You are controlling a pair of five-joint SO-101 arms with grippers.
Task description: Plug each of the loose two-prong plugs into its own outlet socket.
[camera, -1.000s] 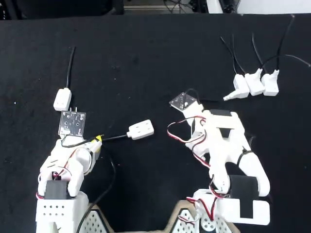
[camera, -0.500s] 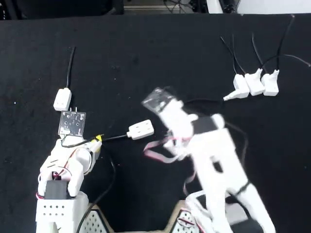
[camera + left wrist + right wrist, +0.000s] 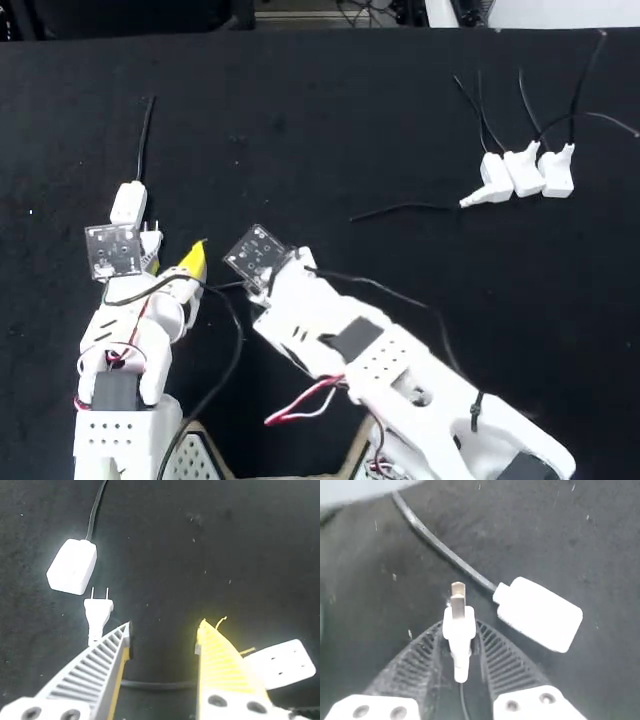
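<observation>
My right gripper [image 3: 460, 630] is shut on a white two-prong plug [image 3: 458, 611], prongs pointing forward, just beside a white outlet socket [image 3: 538, 613] on a black cable. My left gripper [image 3: 164, 627] is open over the black mat. A loose white plug [image 3: 97, 612] lies by its white finger [image 3: 100, 660], prongs aimed at another socket [image 3: 71, 566]. The yellow finger [image 3: 218, 655] lies partly over a socket [image 3: 281, 662] with its slots showing. From above, the left gripper [image 3: 168, 252] sits just in front of the loose plug [image 3: 152, 238] and its socket [image 3: 127, 203].
Three white plug-and-socket pairs [image 3: 522, 172] with black cables lie at the far right. A loose black cable [image 3: 400, 209] runs left from them. The right arm [image 3: 370, 350] stretches across the front middle, close beside the left arm [image 3: 130, 340].
The right arm has swung left from the table's middle to beside the left arm. The left wrist has turned and its yellow finger has swung outward.
</observation>
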